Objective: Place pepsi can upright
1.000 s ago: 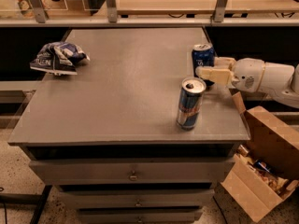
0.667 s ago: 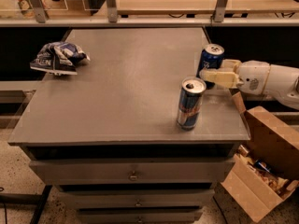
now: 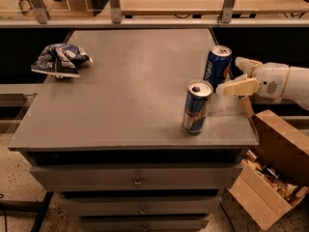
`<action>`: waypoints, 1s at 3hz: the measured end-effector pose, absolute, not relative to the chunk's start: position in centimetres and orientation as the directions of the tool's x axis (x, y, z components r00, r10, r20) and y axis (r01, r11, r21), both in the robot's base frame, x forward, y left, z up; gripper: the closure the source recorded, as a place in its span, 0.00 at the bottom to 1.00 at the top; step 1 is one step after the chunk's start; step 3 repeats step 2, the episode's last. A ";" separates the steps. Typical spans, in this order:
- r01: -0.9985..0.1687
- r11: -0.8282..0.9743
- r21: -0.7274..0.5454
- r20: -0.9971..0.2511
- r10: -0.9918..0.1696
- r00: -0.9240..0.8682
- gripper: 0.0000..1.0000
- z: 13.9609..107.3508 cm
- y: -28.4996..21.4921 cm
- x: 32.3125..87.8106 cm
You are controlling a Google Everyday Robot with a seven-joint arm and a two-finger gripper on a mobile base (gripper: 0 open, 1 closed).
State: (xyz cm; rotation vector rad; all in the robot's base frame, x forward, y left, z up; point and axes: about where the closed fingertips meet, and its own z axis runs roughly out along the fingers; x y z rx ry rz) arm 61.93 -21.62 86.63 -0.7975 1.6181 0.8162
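Note:
The pepsi can (image 3: 217, 66), short and dark blue with white lettering and a silver top, stands upright on the grey table (image 3: 125, 91) near its right edge. My gripper (image 3: 231, 76) reaches in from the right just beside the can. Its cream fingers (image 3: 240, 87) are spread open, one by the can's upper right and one near its lower right. The can stands on its own, and I cannot tell whether the lower fingertip still touches it.
A taller slim blue-and-silver can (image 3: 196, 107) stands upright just in front of the pepsi can. A crumpled blue-white snack bag (image 3: 60, 59) lies at the table's far left. An open cardboard box (image 3: 270, 168) sits on the floor to the right. Drawers are below the tabletop.
The pepsi can went from tilted in my gripper to standing upright on the table. My gripper opened and drew back slightly to the right.

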 end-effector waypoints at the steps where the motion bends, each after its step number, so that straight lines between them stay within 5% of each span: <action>1: -0.835 0.544 0.079 -0.974 -0.137 -0.181 0.00 88.2 -22.1 61.7; 3: -0.834 0.546 0.079 -0.973 -0.140 -0.184 0.00 88.3 -22.2 61.7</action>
